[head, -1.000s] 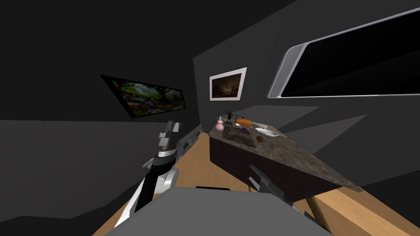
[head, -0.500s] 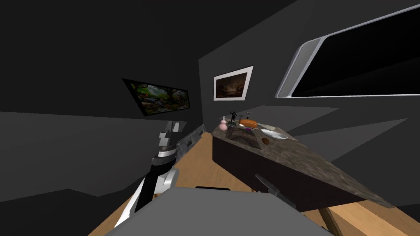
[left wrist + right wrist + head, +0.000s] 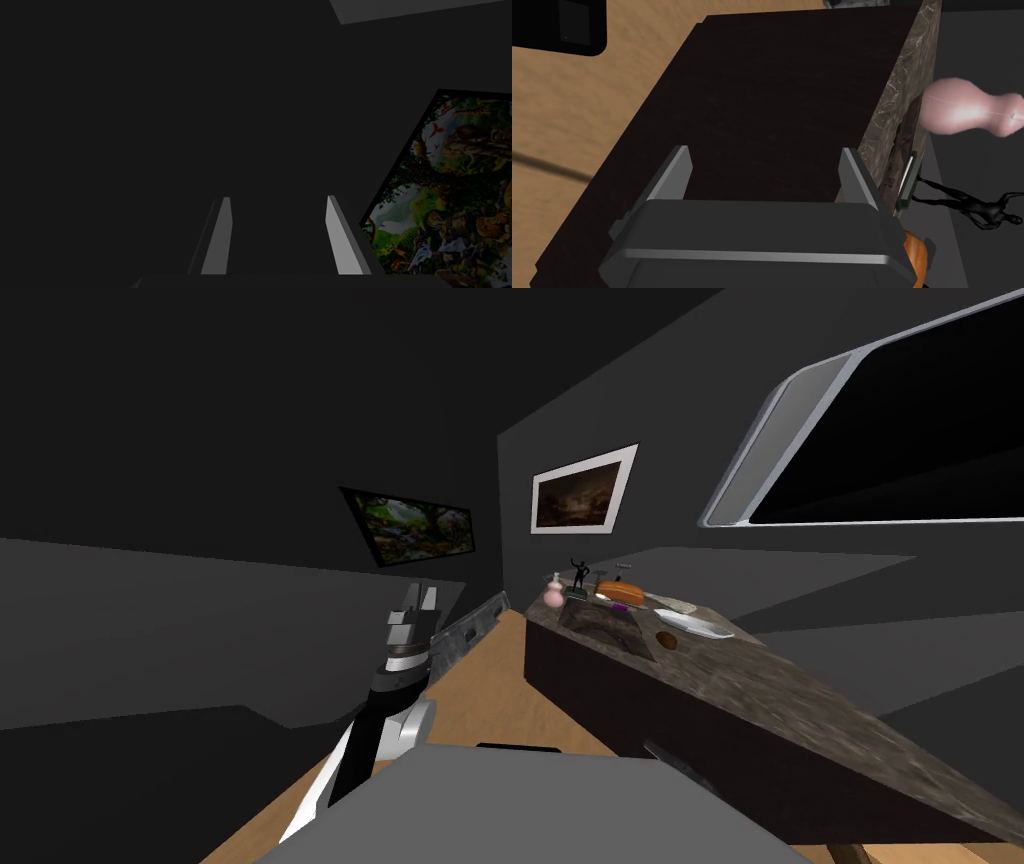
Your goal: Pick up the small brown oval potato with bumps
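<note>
The small brown potato (image 3: 666, 640) lies on the marbled countertop (image 3: 780, 688), just right of a sunken basin (image 3: 605, 628) and near a white dish (image 3: 700, 625). In the right wrist view my right gripper (image 3: 762, 170) is open and empty. It is held low against the counter's dark cabinet front (image 3: 752, 100), below the top and well short of the potato. My left gripper (image 3: 421, 596) is raised on my left, away from the counter. In the left wrist view that left gripper (image 3: 280, 225) is also open with nothing in it.
At the counter's far end stand a pink vase (image 3: 553, 591), a black figurine (image 3: 579, 573) and an orange object (image 3: 620, 590). Wooden floor (image 3: 480, 688) runs between me and the cabinet. Dark walls close in on the left and behind the counter.
My view has swung left and closer, so the counter and potato now sit further right. The right gripper has sunk lower toward the picture's bottom edge. The left arm is unmoved.
</note>
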